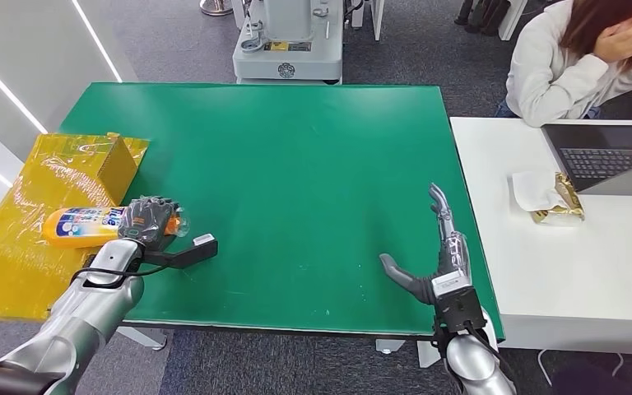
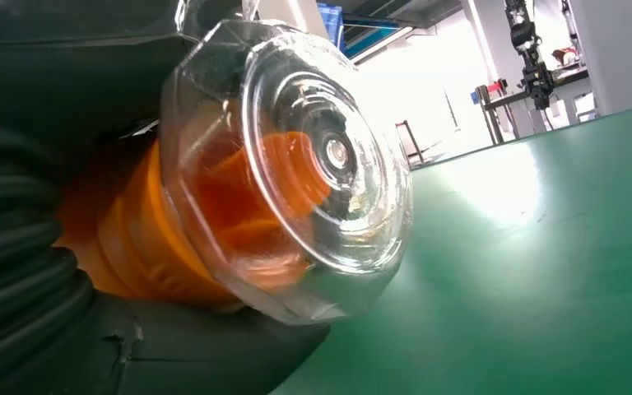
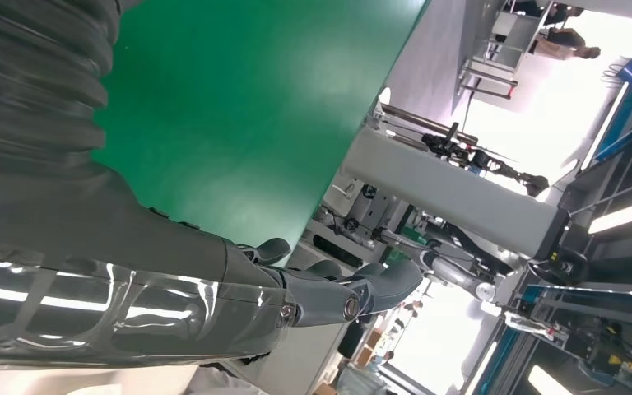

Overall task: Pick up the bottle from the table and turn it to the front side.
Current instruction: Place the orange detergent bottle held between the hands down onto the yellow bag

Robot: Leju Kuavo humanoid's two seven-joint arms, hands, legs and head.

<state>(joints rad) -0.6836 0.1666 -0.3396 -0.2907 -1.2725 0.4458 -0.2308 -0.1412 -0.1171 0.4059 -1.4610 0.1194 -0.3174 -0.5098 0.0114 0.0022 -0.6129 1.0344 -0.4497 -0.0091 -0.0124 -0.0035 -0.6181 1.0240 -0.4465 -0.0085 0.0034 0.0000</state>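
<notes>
An orange bottle (image 1: 82,225) with a blue and white label lies on its side at the left edge of the green table (image 1: 296,164). My left hand (image 1: 150,220) grips it near the cap end. The left wrist view looks straight at the bottle's clear cap (image 2: 296,164) over the orange neck (image 2: 140,239), with dark fingers (image 2: 66,74) wrapped around it. My right hand (image 1: 436,259) is open above the table's near right corner, fingers stretched out and thumb apart, holding nothing. Its fingers (image 3: 329,296) reach past the table's edge in the right wrist view.
A yellow wrapped box (image 1: 90,164) and yellow sheet (image 1: 16,247) lie behind and under the bottle. A white desk (image 1: 559,271) with a laptop (image 1: 609,156) and a wrapped snack (image 1: 555,197) stands on the right, where a person (image 1: 576,58) sits. A grey machine base (image 1: 288,41) stands beyond the table.
</notes>
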